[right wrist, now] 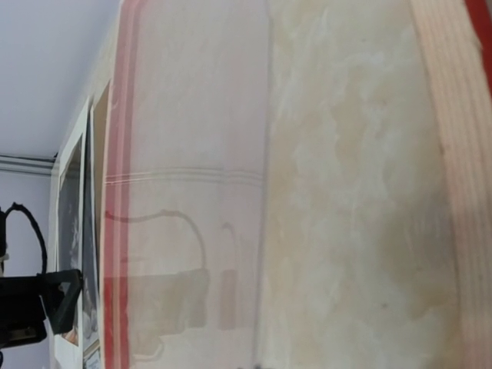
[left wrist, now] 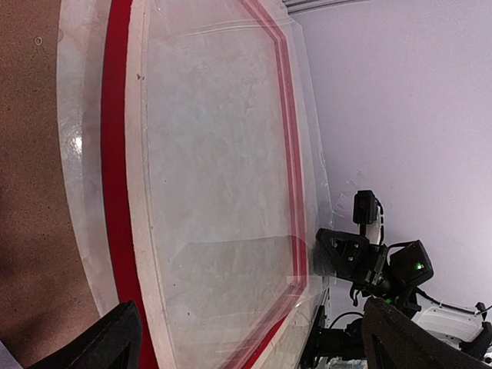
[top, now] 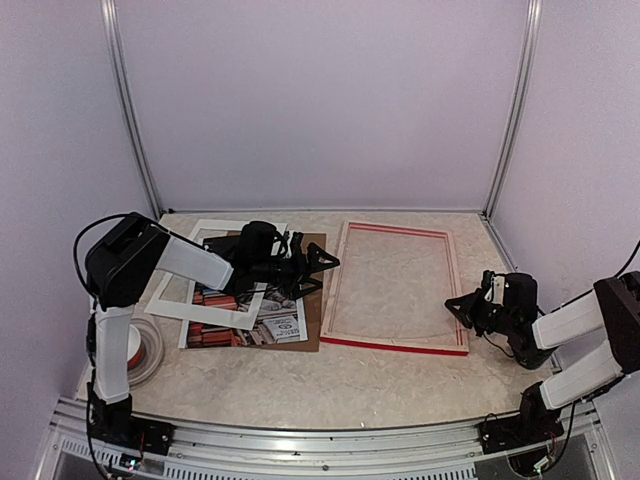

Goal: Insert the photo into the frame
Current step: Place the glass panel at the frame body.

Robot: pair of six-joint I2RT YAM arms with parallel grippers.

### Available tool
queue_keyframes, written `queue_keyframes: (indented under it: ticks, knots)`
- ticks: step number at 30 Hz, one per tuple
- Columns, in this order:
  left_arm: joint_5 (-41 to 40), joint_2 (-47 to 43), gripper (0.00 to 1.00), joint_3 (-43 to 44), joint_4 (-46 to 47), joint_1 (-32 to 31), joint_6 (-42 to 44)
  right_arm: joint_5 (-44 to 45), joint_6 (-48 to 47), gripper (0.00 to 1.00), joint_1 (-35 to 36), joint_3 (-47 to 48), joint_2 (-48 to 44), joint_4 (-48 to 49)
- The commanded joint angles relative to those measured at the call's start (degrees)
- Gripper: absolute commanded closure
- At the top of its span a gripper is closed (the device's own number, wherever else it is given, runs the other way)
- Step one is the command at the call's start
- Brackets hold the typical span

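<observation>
The frame (top: 395, 343) lies flat at centre right, red-edged with pale wood rails, its clear pane (left wrist: 223, 154) reflecting light. The photo (top: 214, 297) lies at the left, partly covered by a white mat (top: 168, 300); coloured books and grey parts show. My left gripper (top: 325, 264) hovers open over the brown backing board (top: 312, 325), pointing at the frame's left rail (left wrist: 115, 154) with nothing between its fingers (left wrist: 115, 338). My right gripper (top: 460, 306) is shut, its tip at the frame's right rail (right wrist: 453, 192) near the front corner. Its own fingers do not show in the right wrist view.
A printed white patch shows in the photo. A roll of tape (top: 146, 350) sits at the left edge. Pale walls and metal corner posts (top: 508, 110) close in the table. A metal rail (top: 330, 435) runs along the near edge.
</observation>
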Motion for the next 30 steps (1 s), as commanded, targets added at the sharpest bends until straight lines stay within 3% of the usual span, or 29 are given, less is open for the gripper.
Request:
queue_keyframes:
  ticks: [1,30]
  knots:
    - [0.3,0.2,0.01,1.1,0.8,-0.4,0.4,-0.6,-1.9,1.0,-0.7,0.6,-1.9,-0.8]
    - [-0.9,0.4,0.01,2.8,-1.7,-0.4,0.8,0.2,-3.4,1.0,-0.7,-0.2,-1.6,-1.6]
